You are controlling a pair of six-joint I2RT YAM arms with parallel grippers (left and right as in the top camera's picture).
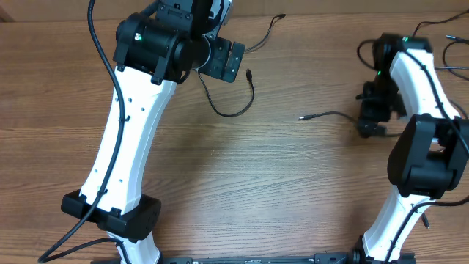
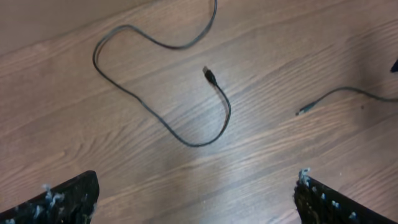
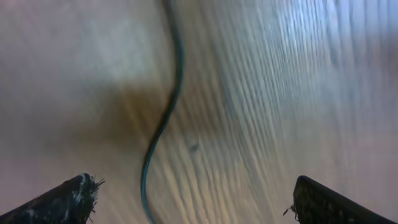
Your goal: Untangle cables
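Two thin black cables lie apart on the wooden table. One cable (image 1: 229,113) (image 2: 186,140) curls in a loose loop just right of my left gripper (image 1: 222,60), and its small plug (image 2: 209,75) points up-left. In the left wrist view my left gripper (image 2: 196,200) is open above bare wood, below the loop, holding nothing. The other cable (image 1: 330,114) (image 2: 348,91) runs from its plug (image 1: 302,116) toward my right gripper (image 1: 370,117). In the blurred right wrist view that cable (image 3: 166,115) passes between the wide-open fingers of the right gripper (image 3: 196,200), nearer the left one and ungripped.
More black cords (image 1: 456,60) lie at the far right edge behind the right arm. The left arm's thick cable (image 1: 99,44) hangs at the upper left. Both arm bases stand at the table's front edge.
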